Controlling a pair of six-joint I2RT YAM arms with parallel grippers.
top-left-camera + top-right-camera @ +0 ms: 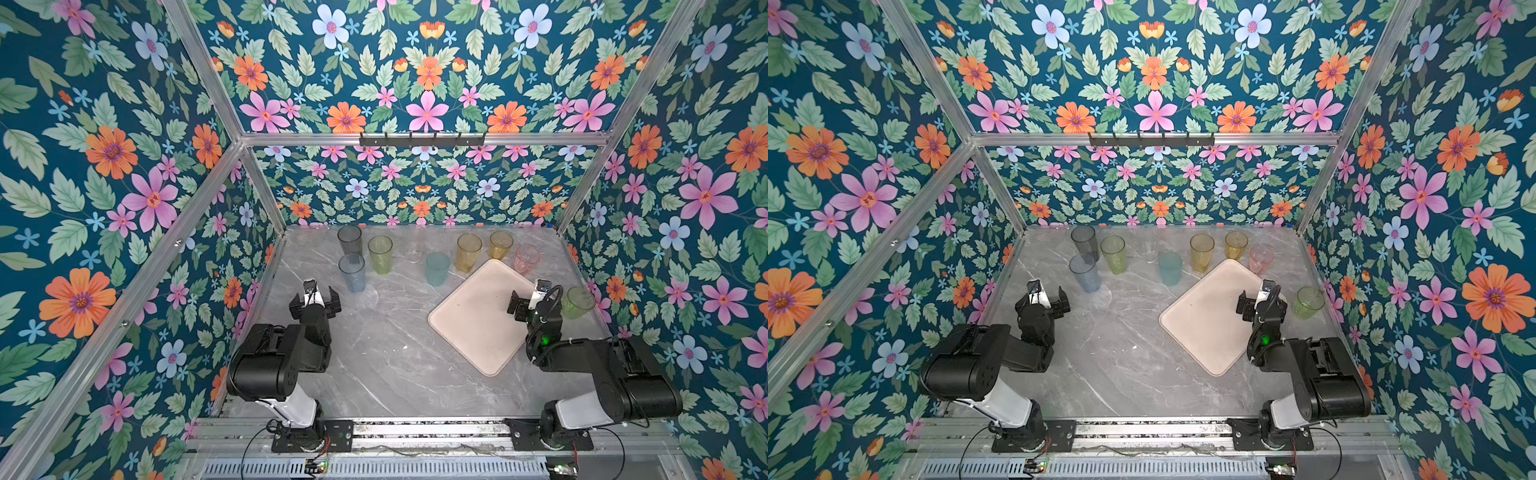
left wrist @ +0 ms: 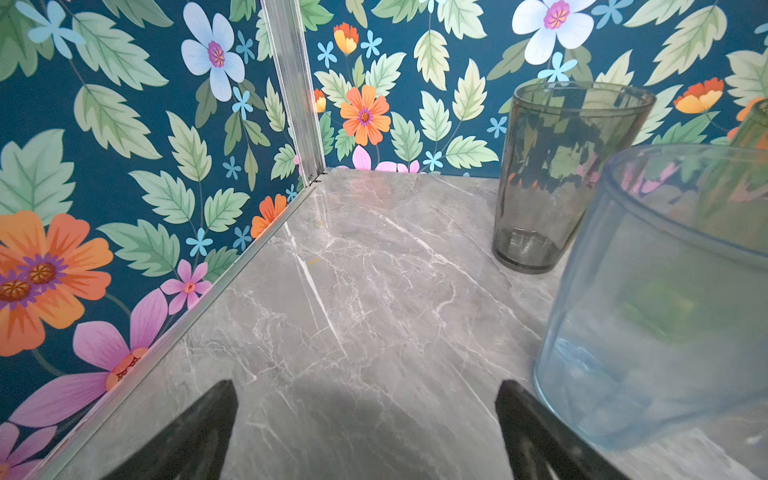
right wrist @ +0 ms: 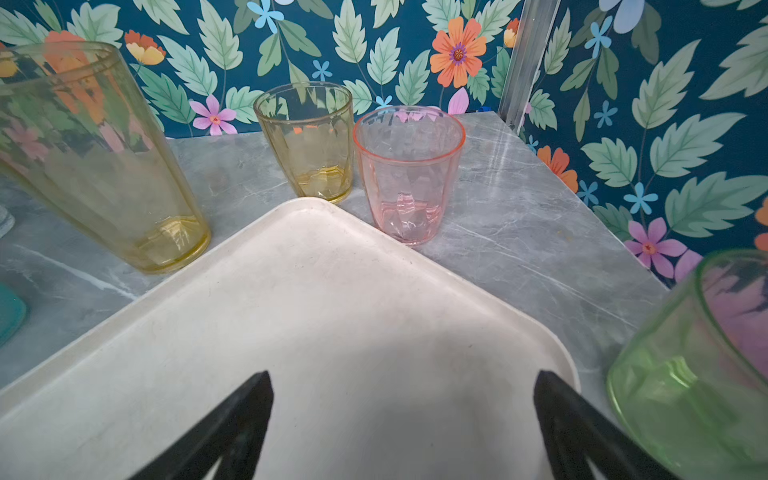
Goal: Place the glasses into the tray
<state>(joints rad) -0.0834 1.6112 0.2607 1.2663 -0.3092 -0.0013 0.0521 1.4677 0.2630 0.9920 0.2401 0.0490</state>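
Several glasses stand upright along the back of the marble table: smoky grey (image 1: pixel 350 240), green (image 1: pixel 380 253), pale blue (image 1: pixel 352 272), clear (image 1: pixel 413 249), teal (image 1: pixel 437 268), amber (image 1: pixel 468 252), yellow (image 1: pixel 500 245) and pink (image 1: pixel 526 258). A short green glass (image 1: pixel 577 302) stands to the right of the pink tray (image 1: pixel 478 316), which holds nothing. My left gripper (image 1: pixel 315 295) is open and empty, just in front of the blue glass (image 2: pixel 665 299). My right gripper (image 3: pixel 404 376) is open above the tray's right edge (image 3: pixel 311 291), beside the short green glass (image 3: pixel 698 374).
Floral walls with aluminium posts enclose the table (image 1: pixel 386 353) on three sides. A hook rail (image 1: pixel 422 140) hangs on the back wall. The tray lies askew, one corner near the yellow glass (image 3: pixel 307 141) and the pink glass (image 3: pixel 409 174).
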